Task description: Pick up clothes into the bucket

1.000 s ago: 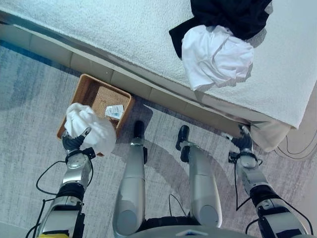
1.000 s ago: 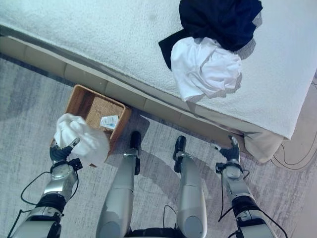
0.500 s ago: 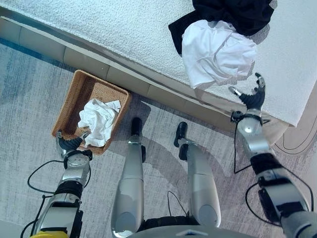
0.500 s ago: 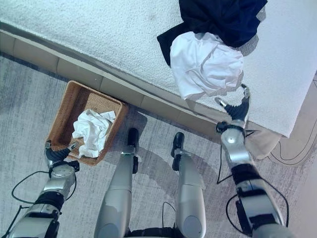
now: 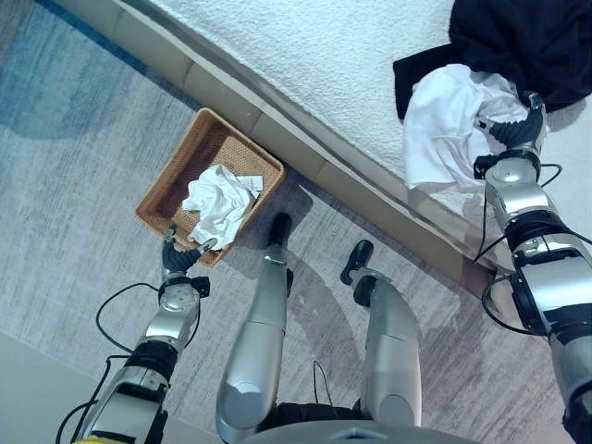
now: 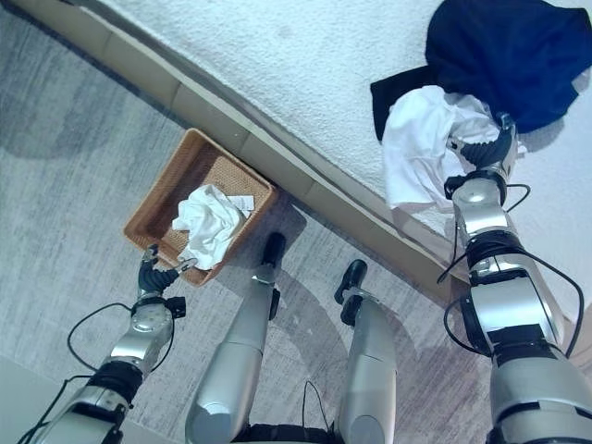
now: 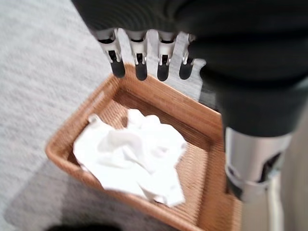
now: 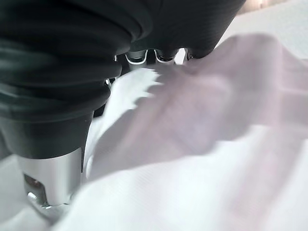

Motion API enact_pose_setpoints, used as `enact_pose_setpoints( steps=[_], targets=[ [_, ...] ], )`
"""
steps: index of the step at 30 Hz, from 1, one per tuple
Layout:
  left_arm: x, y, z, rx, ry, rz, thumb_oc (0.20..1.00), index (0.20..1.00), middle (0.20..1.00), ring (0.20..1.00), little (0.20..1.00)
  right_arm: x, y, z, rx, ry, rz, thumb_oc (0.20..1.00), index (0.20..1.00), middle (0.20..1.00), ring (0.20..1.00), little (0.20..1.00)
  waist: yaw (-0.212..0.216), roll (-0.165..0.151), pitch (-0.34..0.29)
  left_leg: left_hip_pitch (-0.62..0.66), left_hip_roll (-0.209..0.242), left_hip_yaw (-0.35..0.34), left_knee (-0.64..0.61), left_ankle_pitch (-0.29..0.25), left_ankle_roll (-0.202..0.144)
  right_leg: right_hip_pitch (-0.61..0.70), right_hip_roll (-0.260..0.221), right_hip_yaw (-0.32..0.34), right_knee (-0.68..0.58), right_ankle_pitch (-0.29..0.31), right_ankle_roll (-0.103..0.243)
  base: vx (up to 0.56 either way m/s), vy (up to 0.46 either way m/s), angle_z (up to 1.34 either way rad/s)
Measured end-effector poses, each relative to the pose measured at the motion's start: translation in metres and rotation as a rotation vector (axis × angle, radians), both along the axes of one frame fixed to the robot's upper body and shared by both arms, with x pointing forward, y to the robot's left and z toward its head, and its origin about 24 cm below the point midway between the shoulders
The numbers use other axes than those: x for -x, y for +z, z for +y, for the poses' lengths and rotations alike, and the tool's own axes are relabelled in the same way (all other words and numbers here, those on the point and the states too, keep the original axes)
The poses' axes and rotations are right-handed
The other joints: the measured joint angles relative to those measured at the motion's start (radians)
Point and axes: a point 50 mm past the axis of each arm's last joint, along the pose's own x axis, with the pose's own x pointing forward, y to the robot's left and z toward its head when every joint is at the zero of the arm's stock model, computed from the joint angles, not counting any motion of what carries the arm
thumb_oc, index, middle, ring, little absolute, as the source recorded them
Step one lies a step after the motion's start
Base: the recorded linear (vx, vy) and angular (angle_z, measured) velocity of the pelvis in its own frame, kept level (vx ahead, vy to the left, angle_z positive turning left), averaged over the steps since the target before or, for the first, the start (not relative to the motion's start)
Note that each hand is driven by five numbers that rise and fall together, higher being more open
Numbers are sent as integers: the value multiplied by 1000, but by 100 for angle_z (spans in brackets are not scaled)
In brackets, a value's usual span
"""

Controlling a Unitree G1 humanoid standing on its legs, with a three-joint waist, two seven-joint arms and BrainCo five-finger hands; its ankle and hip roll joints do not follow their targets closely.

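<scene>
My left hand (image 7: 144,67) hangs with fingers straight above the basket (image 5: 176,176), where a crumpled white cloth (image 5: 220,205) lies. My right hand (image 5: 514,129) presses into the white shirt (image 5: 442,139) on the bed (image 5: 305,55); I cannot tell its grip. A dark garment (image 6: 504,55) lies beside the shirt.

1. No readable text, number or sign anywhere.
2. A small white paper tag (image 5: 251,182) lies in the woven brown wicker basket (image 5: 176,169), just beside the crumpled white cloth (image 5: 216,205); any print on it is too small to make out.
3. The white garment (image 5: 444,129) and the dark navy garment (image 5: 527,42) on the white textured bed cover (image 5: 324,65) carry no visible lettering.
</scene>
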Motion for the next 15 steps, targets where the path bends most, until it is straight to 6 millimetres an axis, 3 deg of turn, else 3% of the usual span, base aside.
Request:
enact_pose_setpoints(
  steps=[1,2,5,9,15],
  targets=[
    [4,-3,-3,31,-17,1,1000,1000,1000,1000,1000,3,-3,-7,3,-5,36,354,354,354,354,354,1,7,-1,1,-4,-7,-5,3,0,1,-6,-8,2,-3,-2,8,-65,19],
    [10,-8,-3,37,-28,25,1000,1000,1000,1000,1000,4,-4,-10,6,-4,61,200,200,200,200,200,13,15,0,1,-5,-13,-6,5,0,1,-8,-11,10,-6,0,10,-77,15],
    [21,-19,-2,49,-47,71,1000,1000,1000,1000,1000,8,-6,-19,11,-11,104,200,200,200,200,200,25,30,-1,22,-10,-21,-33,13,0,7,-18,-16,23,-16,-5,7,-50,12],
    [25,-25,-6,63,-84,96,1000,1000,1000,1000,1000,9,-16,-17,25,23,142,200,200,200,200,200,23,37,-2,82,-8,-24,-88,35,5,42,-23,-16,18,-22,-10,10,-64,6],
    [21,-20,-20,76,-149,74,1000,1000,1000,1000,1000,6,-25,5,73,132,131,200,200,200,200,200,-8,43,-4,156,18,-17,-157,61,7,103,2,-18,-36,-3,-8,-40,8,-8]
  ],
)
